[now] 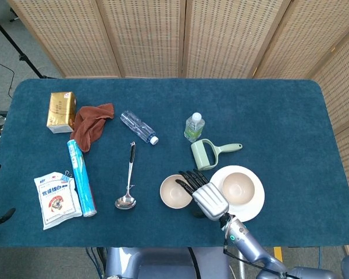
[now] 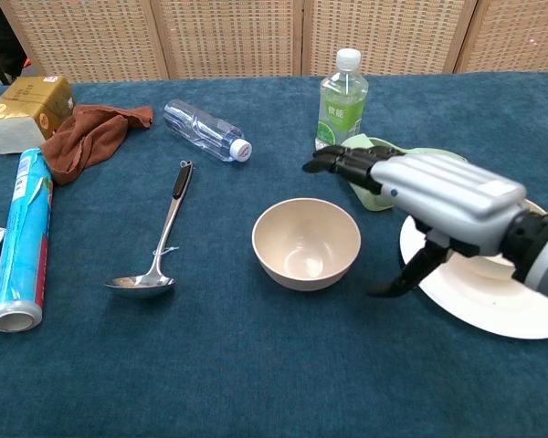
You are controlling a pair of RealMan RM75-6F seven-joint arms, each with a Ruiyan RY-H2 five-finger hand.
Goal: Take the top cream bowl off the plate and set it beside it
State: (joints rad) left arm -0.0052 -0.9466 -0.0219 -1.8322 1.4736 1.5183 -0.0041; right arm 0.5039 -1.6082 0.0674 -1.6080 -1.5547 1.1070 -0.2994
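Note:
One cream bowl (image 1: pixel 173 192) (image 2: pixel 306 242) stands upright on the blue cloth, just left of the white plate (image 1: pixel 251 208) (image 2: pixel 493 306). A second cream bowl (image 1: pixel 238 187) sits on the plate; in the chest view my hand hides most of it. My right hand (image 1: pixel 205 196) (image 2: pixel 434 190) hovers between bowl and plate, its fingers stretched out over the bowl's right rim and its thumb hanging down beside it, holding nothing. At the head view's left edge, dark fingertips of my left hand (image 1: pixel 0 216) show, apart and empty.
A green bottle (image 1: pixel 193 127) (image 2: pixel 342 99) and a pale green handled tool (image 1: pixel 205 153) lie just behind the bowl and plate. A ladle (image 1: pixel 128 177) (image 2: pixel 160 245), clear bottle (image 1: pixel 138 127), brown cloth (image 1: pixel 92 123), blue roll (image 1: pixel 81 177), packet (image 1: pixel 57 199) and gold box (image 1: pixel 61 110) fill the left.

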